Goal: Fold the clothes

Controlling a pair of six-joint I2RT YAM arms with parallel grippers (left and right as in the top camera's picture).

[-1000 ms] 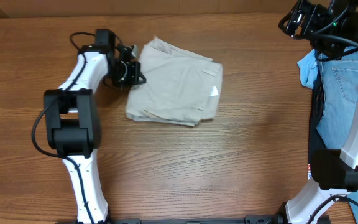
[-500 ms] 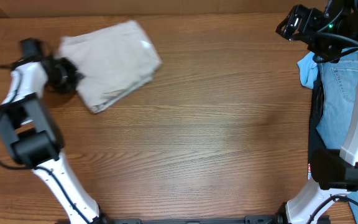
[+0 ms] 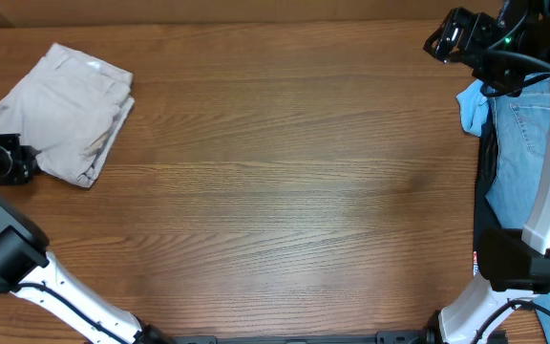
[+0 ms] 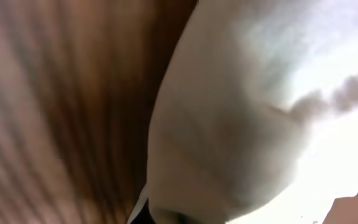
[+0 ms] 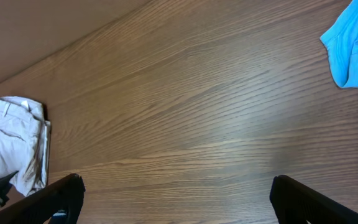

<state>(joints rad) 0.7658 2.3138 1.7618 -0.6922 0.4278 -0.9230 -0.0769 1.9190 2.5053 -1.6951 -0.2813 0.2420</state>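
Note:
The folded pale beige shorts (image 3: 67,117) lie at the table's far left; they also show in the right wrist view (image 5: 20,144). My left gripper (image 3: 15,161) is at their left edge, shut on the cloth. The left wrist view is blurred, and the beige cloth (image 4: 241,118) fills its right part up to the jaws. My right gripper (image 3: 454,36) hangs high at the back right, open and empty, with its fingers wide apart in the right wrist view (image 5: 179,199). Blue denim jeans (image 3: 528,143), a light-blue piece (image 3: 472,105) and a dark piece (image 3: 490,196) lie piled at the right edge.
The brown wooden table (image 3: 294,191) spans the view. The light-blue piece also shows in the right wrist view (image 5: 350,46). My left arm reaches along the left edge and my right arm's base stands at the front right (image 3: 504,258).
My left gripper has dragged the folded beige shorts from the table's back middle to the far left edge. The right arm has barely moved.

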